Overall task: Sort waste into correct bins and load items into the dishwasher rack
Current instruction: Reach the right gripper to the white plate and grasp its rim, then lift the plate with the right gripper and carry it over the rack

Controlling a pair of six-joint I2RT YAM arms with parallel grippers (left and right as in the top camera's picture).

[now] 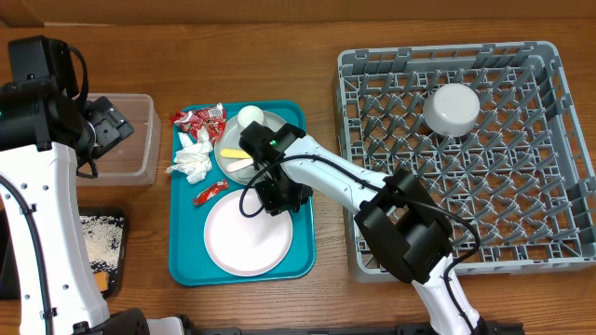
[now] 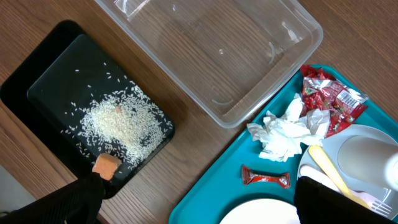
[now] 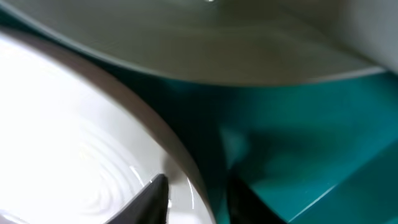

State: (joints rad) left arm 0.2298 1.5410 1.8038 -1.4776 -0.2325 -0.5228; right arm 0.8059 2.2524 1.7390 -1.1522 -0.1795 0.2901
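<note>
Only the right wrist view shows the right gripper point(image 3: 196, 190) with its fingers straddling the glossy rounded rim of the pale pink plate point(image 3: 74, 137) on the teal tray point(image 3: 298, 137); whether they pinch it is unclear. The left gripper point(image 1: 110, 126) hangs over the clear plastic tub point(image 1: 140, 163), its fingers wide apart.

Count, one moment.
Plates: 2, the pink plate point(image 1: 247, 237) and the grey plate point(image 2: 357, 149).
Bowl point(image 1: 452, 109): 1.
Cup point(image 1: 250, 115): 1.
Napkin point(image 1: 193, 158): 1.
Wrappers: 1 lone wrapper point(image 2: 265, 178), plus a red bunch point(image 2: 333, 99), number unclear.
Orange cube point(image 2: 106, 166): 1.
Yellow cutlery point(image 2: 329, 174): 1 piece.
Rice point(image 2: 118, 121): 1 heap.
Tub point(image 1: 130, 140): 1.
Black tray point(image 2: 43, 81): 1.
Teal tray point(image 1: 186, 261): 1.
Rack point(image 1: 447, 51): 1.
</note>
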